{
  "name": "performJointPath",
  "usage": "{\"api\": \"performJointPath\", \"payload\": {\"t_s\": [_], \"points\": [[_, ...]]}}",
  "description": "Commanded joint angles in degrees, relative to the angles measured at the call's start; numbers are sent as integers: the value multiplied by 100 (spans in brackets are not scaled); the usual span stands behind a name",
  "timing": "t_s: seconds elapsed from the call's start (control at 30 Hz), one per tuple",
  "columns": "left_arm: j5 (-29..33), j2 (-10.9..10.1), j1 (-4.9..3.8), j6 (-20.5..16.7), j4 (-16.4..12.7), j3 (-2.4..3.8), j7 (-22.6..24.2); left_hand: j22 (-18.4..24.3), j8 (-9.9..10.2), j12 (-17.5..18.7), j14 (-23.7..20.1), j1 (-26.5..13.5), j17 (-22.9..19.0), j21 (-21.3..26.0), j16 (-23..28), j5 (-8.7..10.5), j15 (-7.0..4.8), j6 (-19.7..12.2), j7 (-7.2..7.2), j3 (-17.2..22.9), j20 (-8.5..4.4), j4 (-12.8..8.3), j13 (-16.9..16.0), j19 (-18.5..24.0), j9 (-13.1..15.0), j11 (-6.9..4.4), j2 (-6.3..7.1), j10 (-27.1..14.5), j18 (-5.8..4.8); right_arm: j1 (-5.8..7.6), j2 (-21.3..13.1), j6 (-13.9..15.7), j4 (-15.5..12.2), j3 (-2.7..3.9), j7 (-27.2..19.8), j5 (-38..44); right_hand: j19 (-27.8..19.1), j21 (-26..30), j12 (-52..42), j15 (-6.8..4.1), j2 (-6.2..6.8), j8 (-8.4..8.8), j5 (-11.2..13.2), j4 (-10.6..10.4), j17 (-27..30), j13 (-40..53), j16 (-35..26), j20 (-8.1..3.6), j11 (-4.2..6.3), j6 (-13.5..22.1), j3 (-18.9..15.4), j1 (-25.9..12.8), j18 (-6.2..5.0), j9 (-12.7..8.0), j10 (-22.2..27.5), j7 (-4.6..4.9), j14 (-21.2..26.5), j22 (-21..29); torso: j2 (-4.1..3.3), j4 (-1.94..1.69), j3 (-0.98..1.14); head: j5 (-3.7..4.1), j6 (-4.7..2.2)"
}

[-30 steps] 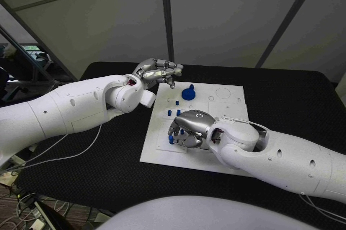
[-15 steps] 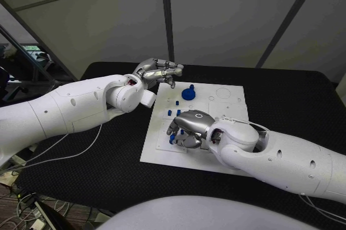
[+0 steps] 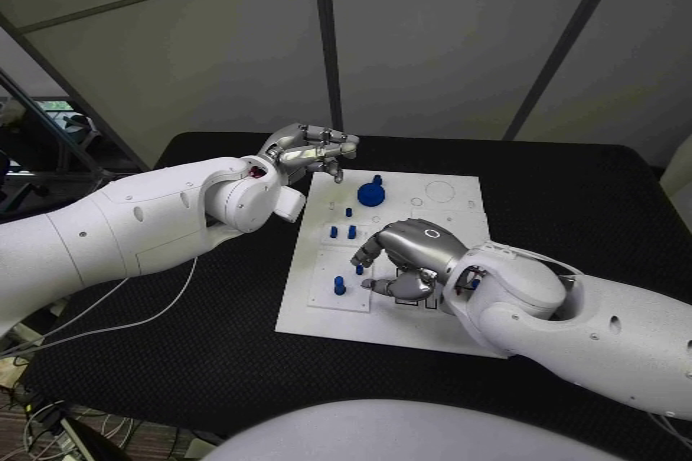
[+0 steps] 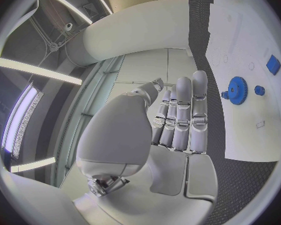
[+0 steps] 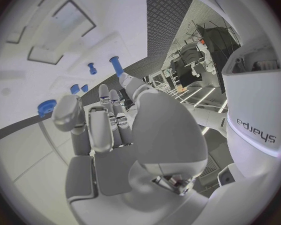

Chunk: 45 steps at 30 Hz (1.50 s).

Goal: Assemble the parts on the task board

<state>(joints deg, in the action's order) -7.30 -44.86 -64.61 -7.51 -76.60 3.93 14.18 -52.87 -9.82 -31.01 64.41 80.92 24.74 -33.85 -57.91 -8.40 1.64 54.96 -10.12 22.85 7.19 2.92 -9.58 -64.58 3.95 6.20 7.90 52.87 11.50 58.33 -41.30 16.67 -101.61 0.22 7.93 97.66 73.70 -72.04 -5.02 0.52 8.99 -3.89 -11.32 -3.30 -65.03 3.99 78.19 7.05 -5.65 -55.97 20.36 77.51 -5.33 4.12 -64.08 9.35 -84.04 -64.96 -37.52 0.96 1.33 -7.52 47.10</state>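
The white task board point(image 3: 459, 221) lies mid-table. A blue gear point(image 3: 372, 193) stands near its far edge, also in the left wrist view as the blue gear point(image 4: 236, 90). Small blue pegs point(image 3: 348, 231) stand in the left half, and one blue peg point(image 3: 340, 284) stands near the front left corner. My right hand point(image 3: 401, 261) hovers over the board's middle, just right of that peg, fingers loosely bent and holding nothing; the right wrist view shows the same peg point(image 5: 115, 65) beyond my right hand point(image 5: 106, 120). My left hand point(image 3: 307, 149) hangs above the board's far left corner, empty, fingers point(image 4: 181, 115) stretched out.
Shallow recesses point(image 3: 444, 191) mark the board's right half. The black table point(image 3: 591, 211) spreads wide on both sides. Grey wall panels stand behind the table's far edge.
My right hand has lifted and drawn to the right, uncovering the blue peg near the front left corner. The camera has shifted a little. My left hand has barely moved.
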Motion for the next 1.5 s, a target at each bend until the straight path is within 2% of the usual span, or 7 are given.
{"api": "performJointPath", "payload": {"t_s": [0.03,0.23,0.33,0.4,0.53,0.77,1.5], "points": [[-13,-16,-9,60,-4,-1,15,8,-21,-25,-27,26,-8,19,28,-17,0,-45,-2,-37,-1,6,5,-17,-7,2,-16,-31,-101,61,-377,537,-182,87,102,-1044,-10,12,-264,26,-49,-135,29,-100,13,101,-23,-7,27,-242,-92,-138,-47,61,-432,35,-140,-27,17,23,-10,153,-64],[-13,-66,-7,53,-26,-17,18,8,-21,-25,-27,26,-8,19,28,-17,0,-45,-2,-37,-1,6,5,-17,-7,2,-16,-31,-101,106,-1208,471,-378,167,600,-1854,240,-213,-1328,-247,38,-359,-149,-405,-299,837,155,-237,347,-438,-633,-486,21,140,-1487,-234,-227,-323,29,95,-16,469,-200],[-13,-92,-7,41,-51,-22,19,12,-23,-28,-30,23,-14,23,28,-17,2,-49,-4,-45,0,11,9,-16,-7,3,-19,-35,-101,112,-1561,436,-456,177,889,-1985,348,-300,-3544,-297,-25,-661,-830,-676,-548,3097,296,-350,454,-435,-1190,-506,78,266,-1359,-438,-275,-457,30,112,-28,571,-209],[-13,-106,-7,33,-75,-23,20,12,-23,-28,-30,23,-14,23,28,-17,2,-49,-4,-45,0,11,9,-16,-7,3,-19,-35,-101,112,-1730,443,-511,180,1061,-1984,417,-369,-4749,-347,-101,-856,-873,-889,-752,4407,401,-361,434,-438,-1470,-588,77,360,-1314,-358,-309,-559,26,114,-31,617,-219],[-13,-133,-7,19,-115,-26,16,13,-23,-29,-30,21,-14,24,28,-17,2,-49,-4,-46,0,12,10,-16,-7,3,-19,-35,-101,110,-1995,487,-654,180,1480,-1850,527,-491,-6210,-385,-204,-1341,-995,-1135,-1081,6028,568,-388,512,-384,-1913,-446,116,690,-1436,-427,-355,-734,29,117,-12,703,-196],[-13,-143,-7,12,-145,-29,19,14,-24,-30,-29,17,-15,25,27,-18,3,-48,-4,-48,1,16,10,-16,-7,4,-23,-35,-101,73,-2127,292,-773,173,2158,-1508,629,-610,-6643,-367,-239,-1682,-902,-1322,-1418,6583,726,-379,490,-101,-2369,-463,153,1010,-1512,-419,-405,-907,41,101,-31,836,-150],[-13,-143,-6,17,-153,-30,30,17,-26,-33,-29,7,-19,28,26,-21,4,-49,-5,-55,2,25,13,-17,-6,5,-26,-37,-102,-196,-1791,20,-659,124,2348,-1372,634,-619,-6673,-338,-320,-1830,-901,-1342,-1469,6687,749,-354,466,113,-2642,-554,155,1174,-1487,-390,-408,-929,25,105,-25,805,-103]]}}
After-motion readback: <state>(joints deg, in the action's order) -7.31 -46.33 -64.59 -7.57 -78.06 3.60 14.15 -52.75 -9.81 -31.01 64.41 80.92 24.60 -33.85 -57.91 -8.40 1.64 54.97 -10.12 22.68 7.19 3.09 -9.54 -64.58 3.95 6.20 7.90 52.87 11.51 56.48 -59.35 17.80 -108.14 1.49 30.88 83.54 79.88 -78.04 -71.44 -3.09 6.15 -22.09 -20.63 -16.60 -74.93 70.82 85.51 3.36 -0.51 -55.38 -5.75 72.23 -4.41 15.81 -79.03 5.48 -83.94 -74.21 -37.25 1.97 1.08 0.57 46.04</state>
